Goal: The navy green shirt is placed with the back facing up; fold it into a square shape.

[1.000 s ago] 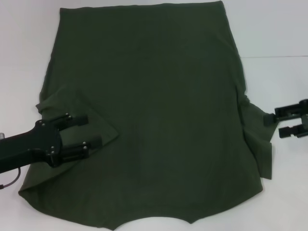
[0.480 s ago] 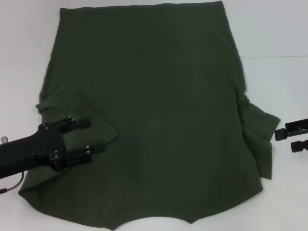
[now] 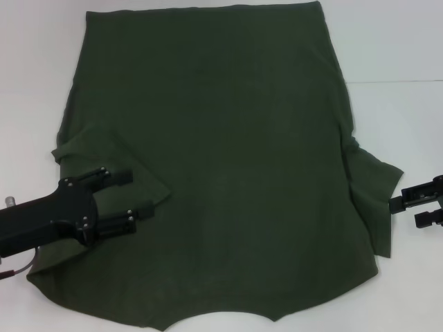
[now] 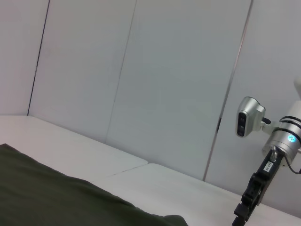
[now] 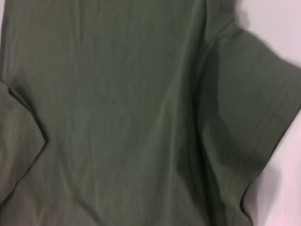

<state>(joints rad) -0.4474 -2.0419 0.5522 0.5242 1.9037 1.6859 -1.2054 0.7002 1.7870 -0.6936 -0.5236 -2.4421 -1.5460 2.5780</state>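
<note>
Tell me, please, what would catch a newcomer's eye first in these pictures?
The navy green shirt comes first: it lies plain side up over most of the white table. Next is its left sleeve, folded in over the body, with the open left gripper above it. At the table's right side, the open right gripper sits just off the outspread right sleeve.

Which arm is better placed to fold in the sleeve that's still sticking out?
Right, probably. The right claw hangs open at the tip of the spread sleeve. The left claw is over the shirt's already-folded left sleeve, across the body.
</note>
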